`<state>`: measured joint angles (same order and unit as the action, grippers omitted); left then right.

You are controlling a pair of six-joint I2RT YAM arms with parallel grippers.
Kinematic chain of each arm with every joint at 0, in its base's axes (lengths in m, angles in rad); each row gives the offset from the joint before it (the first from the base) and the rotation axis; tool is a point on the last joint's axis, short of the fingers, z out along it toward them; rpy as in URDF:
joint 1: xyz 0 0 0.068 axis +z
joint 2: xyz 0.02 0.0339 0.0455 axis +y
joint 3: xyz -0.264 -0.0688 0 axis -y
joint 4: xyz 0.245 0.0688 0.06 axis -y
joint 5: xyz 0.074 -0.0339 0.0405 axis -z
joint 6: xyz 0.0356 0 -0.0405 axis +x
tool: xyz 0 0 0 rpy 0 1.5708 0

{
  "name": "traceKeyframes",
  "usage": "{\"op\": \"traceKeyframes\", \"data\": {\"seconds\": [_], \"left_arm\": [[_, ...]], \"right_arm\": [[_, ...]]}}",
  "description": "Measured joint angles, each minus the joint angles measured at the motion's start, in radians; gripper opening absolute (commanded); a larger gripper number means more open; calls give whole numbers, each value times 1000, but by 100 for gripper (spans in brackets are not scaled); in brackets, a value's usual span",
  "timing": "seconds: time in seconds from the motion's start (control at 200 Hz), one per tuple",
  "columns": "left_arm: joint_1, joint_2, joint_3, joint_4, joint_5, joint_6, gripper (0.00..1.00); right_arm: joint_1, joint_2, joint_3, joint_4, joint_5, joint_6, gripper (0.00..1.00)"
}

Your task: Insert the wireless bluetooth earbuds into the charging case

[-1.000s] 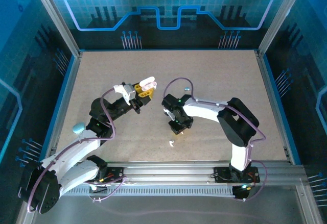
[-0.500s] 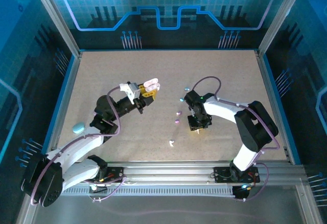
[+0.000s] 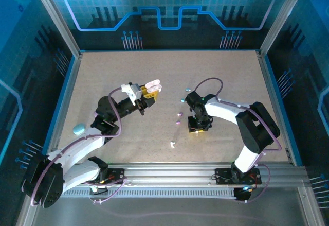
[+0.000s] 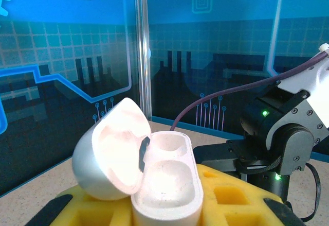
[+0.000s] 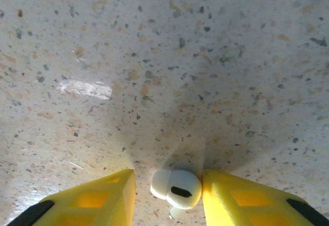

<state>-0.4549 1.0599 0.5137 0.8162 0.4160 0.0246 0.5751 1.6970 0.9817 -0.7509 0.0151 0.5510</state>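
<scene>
Partly open right gripper (image 5: 167,186) straddles tiny glossy white plastic earbud (image 5: 177,187): likely light, slippery; pinch its bulb. Left gripper (image 4: 163,208) clamps open white case (image 4: 165,182).

Blue backlit panels (image 3: 164,10) tint the evenly lit overhead scene, the charging case (image 4: 154,185) glows overexposed at the left wrist, and a glare patch (image 5: 85,88) and soft shadow mark the right wrist's tabletop (image 5: 231,40).
</scene>
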Motion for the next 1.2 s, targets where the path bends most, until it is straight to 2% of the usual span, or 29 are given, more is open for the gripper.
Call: {"op": "traceKeyframes", "data": {"seconds": [1.201], "left_arm": [[0,8,1,4,0,-8,23]], "right_arm": [[31,29,28,-35,75,82,34]]}}
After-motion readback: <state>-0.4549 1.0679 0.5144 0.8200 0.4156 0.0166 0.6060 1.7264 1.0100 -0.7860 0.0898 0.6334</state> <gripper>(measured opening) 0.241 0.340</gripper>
